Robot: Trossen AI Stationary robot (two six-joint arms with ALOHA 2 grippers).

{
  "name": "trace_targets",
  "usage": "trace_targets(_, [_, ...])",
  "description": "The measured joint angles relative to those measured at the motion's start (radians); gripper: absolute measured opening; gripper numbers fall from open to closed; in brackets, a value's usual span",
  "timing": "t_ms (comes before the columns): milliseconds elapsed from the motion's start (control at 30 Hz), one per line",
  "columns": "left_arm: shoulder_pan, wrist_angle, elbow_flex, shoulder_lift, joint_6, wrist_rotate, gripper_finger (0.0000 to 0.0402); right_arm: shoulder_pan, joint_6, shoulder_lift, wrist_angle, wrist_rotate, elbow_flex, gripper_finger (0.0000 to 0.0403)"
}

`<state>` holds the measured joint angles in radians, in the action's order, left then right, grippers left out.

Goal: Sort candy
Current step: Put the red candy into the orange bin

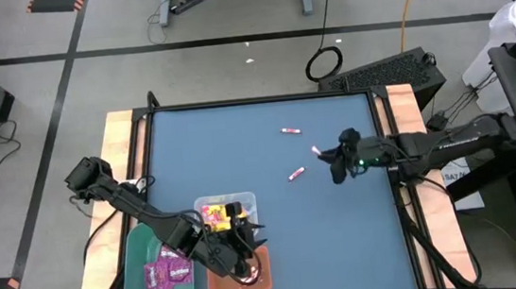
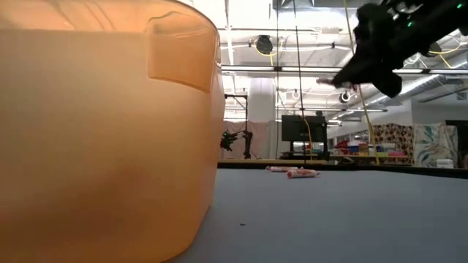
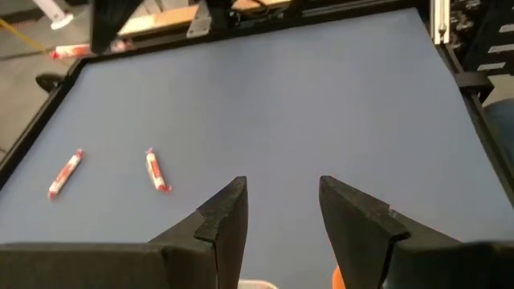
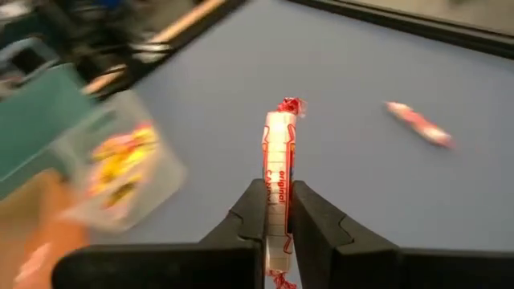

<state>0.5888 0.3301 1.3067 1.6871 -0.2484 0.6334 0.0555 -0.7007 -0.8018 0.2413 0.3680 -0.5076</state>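
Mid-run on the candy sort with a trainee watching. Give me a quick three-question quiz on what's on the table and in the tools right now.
1. True or false: the right tool is shut on a candy stick.
2. How many candy sticks lie loose on the blue mat?
3. The left tool hangs over which bin? A) green bin B) clear bin C) orange bin

Key:
1. True.
2. Two: one far, one nearer.
3. C; its fingers stand apart, holding nothing.
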Motion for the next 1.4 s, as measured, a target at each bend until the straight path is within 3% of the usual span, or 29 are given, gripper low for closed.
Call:
trace_targets(200, [0.001,-0.017,0.0,0.0,0.02,0.0,0.0162,0.204,0.057,-0.024,-0.143,0.045,0.0,0.0028])
trace_targets(367, [0.001,-0.016,0.0,0.0,0.02,0.0,0.0162,0.4,0.146,-0.066,-0.28,0.191,0.0,0.0029])
trace_targets(533, [0.001,-0.016,0.0,0.0,0.02,0.0,0.0162,0.581,0.275,-0.156,-0.476,0.402,0.0,0.0029])
trace_targets(667, [0.001,-0.016,0.0,0.0,0.019,0.0,0.0162,0.669,0.393,-0.266,-0.645,0.473,-0.001,0.0029])
trace_targets(1067, [0.001,-0.034,0.0,0.0,0.018,0.0,0.0162,0.727,0.661,-0.612,-1.184,0.471,-0.002,0.0029])
trace_targets(1400, [0.0,-0.034,0.0,0.0,-0.007,-0.029,0.0162,0.726,0.79,-0.751,-1.448,0.462,-0.002,0.0029])
